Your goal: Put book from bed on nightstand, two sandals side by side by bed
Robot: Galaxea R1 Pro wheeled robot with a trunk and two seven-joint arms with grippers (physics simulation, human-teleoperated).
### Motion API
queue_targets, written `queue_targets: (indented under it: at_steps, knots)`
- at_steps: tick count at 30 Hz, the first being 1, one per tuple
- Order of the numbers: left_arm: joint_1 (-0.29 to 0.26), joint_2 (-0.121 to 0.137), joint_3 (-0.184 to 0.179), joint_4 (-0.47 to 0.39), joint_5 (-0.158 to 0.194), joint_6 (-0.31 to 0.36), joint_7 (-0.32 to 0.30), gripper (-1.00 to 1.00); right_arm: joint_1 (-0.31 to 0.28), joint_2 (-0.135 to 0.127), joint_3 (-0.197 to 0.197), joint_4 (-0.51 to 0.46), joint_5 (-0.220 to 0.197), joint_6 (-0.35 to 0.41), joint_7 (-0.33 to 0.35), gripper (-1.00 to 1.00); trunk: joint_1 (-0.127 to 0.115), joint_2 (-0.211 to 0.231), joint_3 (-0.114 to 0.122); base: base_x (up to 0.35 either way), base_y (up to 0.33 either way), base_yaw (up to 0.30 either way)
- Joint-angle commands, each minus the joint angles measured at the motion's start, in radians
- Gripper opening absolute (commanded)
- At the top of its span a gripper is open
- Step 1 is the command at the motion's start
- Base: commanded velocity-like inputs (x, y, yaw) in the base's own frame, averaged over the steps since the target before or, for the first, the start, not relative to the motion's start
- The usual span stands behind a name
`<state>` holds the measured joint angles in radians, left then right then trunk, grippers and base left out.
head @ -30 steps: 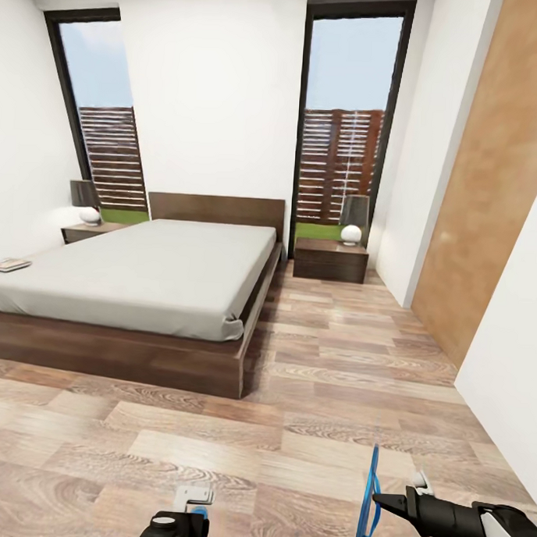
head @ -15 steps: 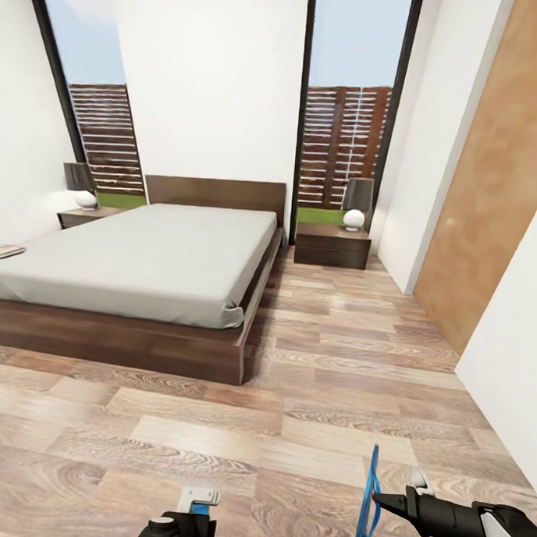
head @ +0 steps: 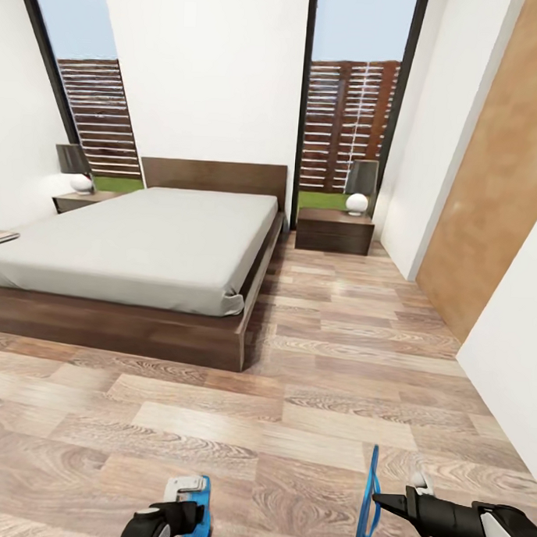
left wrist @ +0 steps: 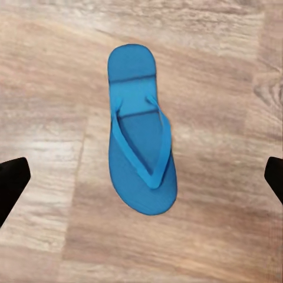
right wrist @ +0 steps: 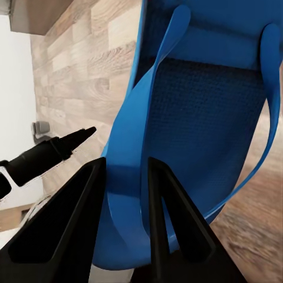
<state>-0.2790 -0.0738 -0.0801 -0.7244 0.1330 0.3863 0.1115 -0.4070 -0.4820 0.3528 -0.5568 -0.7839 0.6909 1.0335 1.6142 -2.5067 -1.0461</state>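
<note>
**Already one sandal in hand, the other waiting on the floor**

Clamped tight, the right gripper (right wrist: 127, 194) has its two dark fingers pinched on a strap of a blue sandal (right wrist: 194, 106), which hangs on edge beside the arm in the head view (head: 370, 499). The sole looks thin and light; in the right wrist view it bows a little, so I judge it soft and bendy, likely to flop or swing if moved fast. A grip on the sole's rim seems safer than one on the thin straps, which would probably stretch and slip.

The left gripper (left wrist: 141, 177) hangs with its jaws spread wide, fingertips at either side of the second sandal (left wrist: 141, 132), which lies flat, straps up, on the wood-plank floor (left wrist: 224, 76). It is not touched. A pinch across the sole's edge would suit it too.

Farther off stands the bed (head: 144, 247), with the book (head: 0, 236) lying at its far left edge. A nightstand (head: 335, 230) with two shut drawers sits just beside the headboard on the right, carrying a lamp (head: 359, 186); what the drawers hold cannot be told. Another nightstand (head: 80, 202) stands on the other side.
</note>
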Motion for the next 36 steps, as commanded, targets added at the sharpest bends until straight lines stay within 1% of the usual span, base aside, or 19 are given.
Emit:
queue_targets:
  at_steps: [1, 3, 8, 12, 14, 17, 19, 20, 21, 22, 27, 36]
  knots:
    - [0.000, 0.004, 0.011, -0.008, 0.011, 0.005, 0.009, 1.00, -0.001, -0.001, 0.006, 0.000, -0.011, 0.007, 0.000, -1.00, 0.000, -0.001, -0.005, 0.000, 0.000, 0.000]
    - [0.000, 0.011, 0.034, -0.015, 0.011, 0.005, 0.008, 1.00, -0.001, -0.001, 0.005, 0.000, -0.011, 0.007, 0.000, -1.00, 0.001, -0.001, -0.013, 0.000, 0.000, 0.000]
    - [0.000, 0.016, 0.051, -0.046, 0.011, 0.006, 0.006, 1.00, -0.001, -0.001, 0.005, 0.000, -0.011, 0.007, 0.000, -1.00, 0.003, -0.002, -0.032, 0.000, 0.000, 0.000]
    - [-0.001, 0.017, 0.054, -0.070, 0.011, 0.012, -0.058, 1.00, -0.001, -0.001, 0.006, 0.000, -0.011, 0.007, 0.000, -1.00, 0.005, -0.003, -0.047, 0.000, 0.000, 0.000]
    - [-0.002, 0.017, 0.054, -0.088, 0.011, 0.021, -0.075, 1.00, -0.001, -0.001, 0.006, 0.000, -0.011, 0.007, 0.000, -1.00, 0.006, -0.004, -0.055, 0.000, 0.000, 0.000]
    - [-0.003, 0.017, 0.054, -0.144, 0.011, 0.074, -0.085, 1.00, -0.001, -0.001, 0.005, 0.000, -0.011, 0.007, 0.000, -1.00, 0.007, -0.004, -0.067, 0.000, 0.000, 0.000]
    - [-0.003, 0.016, 0.054, -0.221, 0.011, 0.164, -0.088, 1.00, -0.001, -0.001, 0.005, 0.000, -0.011, 0.007, 0.000, -1.00, 0.008, -0.005, -0.075, 0.000, 0.000, 0.000]
    - [-0.003, 0.016, 0.054, -0.241, 0.011, 0.186, -0.088, 1.00, -0.001, -0.001, 0.005, 0.000, -0.011, 0.007, 0.000, -1.00, 0.009, -0.005, -0.078, 0.000, 0.000, 0.000]
    - [-0.003, 0.016, 0.054, -0.250, 0.011, 0.195, -0.088, 1.00, -0.001, -0.001, 0.006, 0.000, -0.011, 0.007, 0.000, -1.00, 0.009, -0.005, -0.082, 0.000, 0.000, 0.000]
    - [-0.003, 0.015, 0.054, -0.280, 0.011, 0.215, -0.088, 1.00, -0.001, -0.001, 0.005, 0.000, -0.011, 0.007, 0.000, -1.00, 0.010, -0.006, -0.086, 0.000, 0.000, 0.000]
    - [-0.003, 0.012, 0.052, -0.297, 0.010, 0.227, -0.088, 1.00, -0.001, -0.001, 0.006, 0.000, -0.011, 0.007, -0.001, -1.00, 0.012, -0.007, -0.105, 0.000, 0.000, 0.000]
    - [-0.003, 0.014, 0.050, -0.294, 0.009, 0.229, -0.089, 1.00, -0.001, -0.001, 0.006, 0.000, -0.011, 0.006, -0.001, -1.00, 0.016, -0.009, -0.140, 0.000, 0.000, 0.000]
